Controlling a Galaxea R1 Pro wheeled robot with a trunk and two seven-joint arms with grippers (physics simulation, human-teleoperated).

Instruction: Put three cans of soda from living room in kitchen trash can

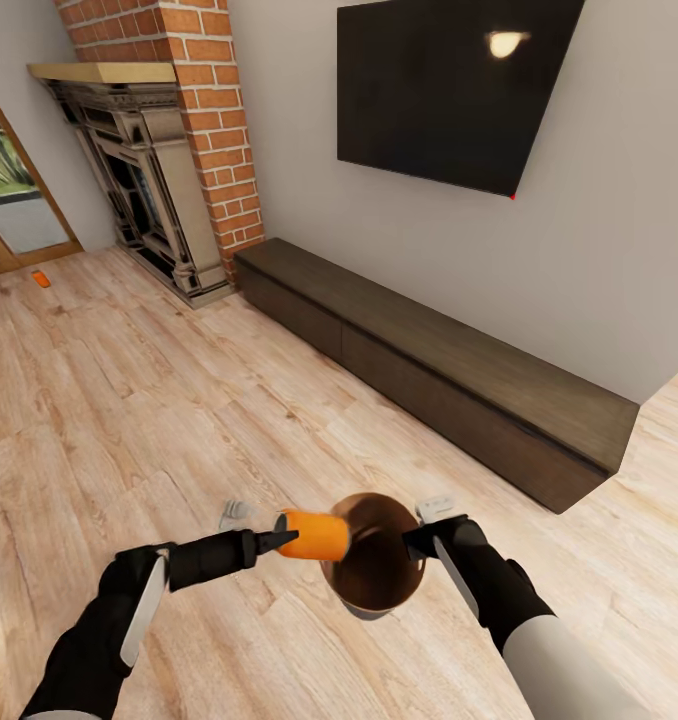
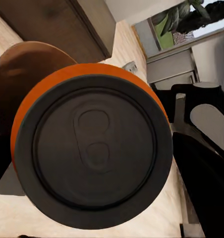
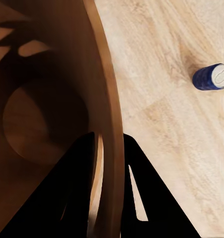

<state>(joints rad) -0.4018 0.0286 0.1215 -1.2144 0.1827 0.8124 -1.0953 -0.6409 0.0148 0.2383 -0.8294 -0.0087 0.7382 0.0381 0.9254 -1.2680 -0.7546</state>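
The left gripper (image 1: 279,541), a black two-fingered claw at the end of a black forearm, is clenched on a bright orange cylindrical soda can (image 1: 317,535), holding it on its side just at the left rim of the bin. In the left wrist view the same can's (image 2: 92,148) dark grey end with its pull tab faces the camera, the copper wall of the bin (image 2: 23,74) showing beyond it.

Next to the right stands the small round copper-brown trash can (image 1: 379,575), its dark inside open upward, low over the light wood plank floor (image 1: 129,420). The right gripper (image 1: 424,540), black like the other, is clamped on the bin's right rim: in the right wrist view its fingers (image 3: 146,193) straddle the thin brown wall (image 3: 109,99), one inside and one outside. The same view shows a dark blue can with a silvery top (image 3: 211,77) standing upright on the floor, well apart from the bin. A further small orange object (image 1: 41,279) lies far off on the floor by the red-brick fireplace (image 1: 179,120); it may be the third can, but it is too small to tell.

The step in hand appears to be loading the first can into the bin, here in the living room. The next move calls for carrying the can farther right, over the opening, and loosening the grip so it drops in; the blue can awaits collection afterwards.
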